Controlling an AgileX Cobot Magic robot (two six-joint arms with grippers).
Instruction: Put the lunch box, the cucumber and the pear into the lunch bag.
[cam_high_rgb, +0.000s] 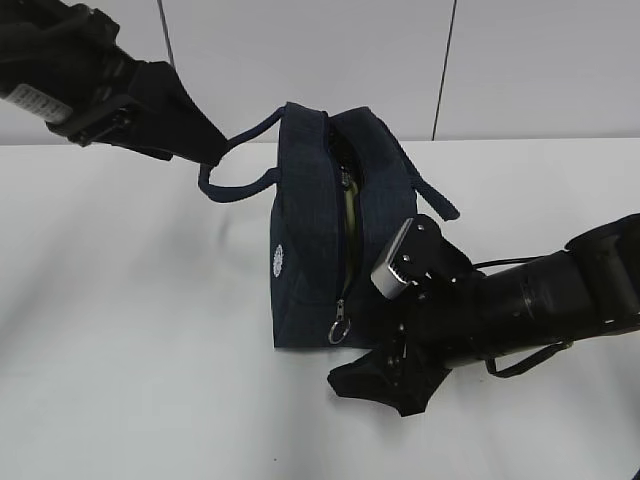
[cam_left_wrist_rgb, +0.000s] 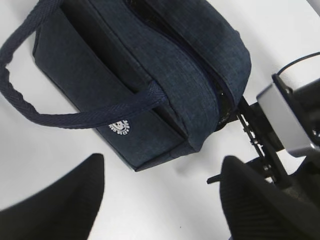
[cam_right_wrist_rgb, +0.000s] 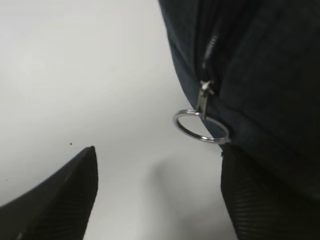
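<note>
1. Standing upright on the table (cam_high_rgb: 120, 330), the lunch bag (cam_high_rgb: 305, 240) shows its zipper parted; green glimpsed inside, contents unclear.
2. Right gripper (cam_right_wrist_rgb: 157, 200) spread wide, empty, low beside the ring pull (cam_right_wrist_rgb: 200, 127); probably to draw it.
3. Left gripper (cam_left_wrist_rgb: 162, 200) wide too, near the handle (cam_left_wrist_rgb: 75, 117), seemingly steadying.

The lunch bag (cam_high_rgb: 310, 235) stands upright on the white bench (cam_high_rgb: 130, 330), a dark navy fabric box with a small white round logo (cam_high_rgb: 278, 260) low on its near left face. Its zipper (cam_high_rgb: 349, 225) runs over the top and down the near end, parted to a narrow slit showing something pale green inside. A metal ring pull (cam_high_rgb: 340, 325) hangs near the bottom. One loop handle (cam_high_rgb: 235, 165) lifts out to the left; the other (cam_high_rgb: 430, 195) droops to the right.
</note>
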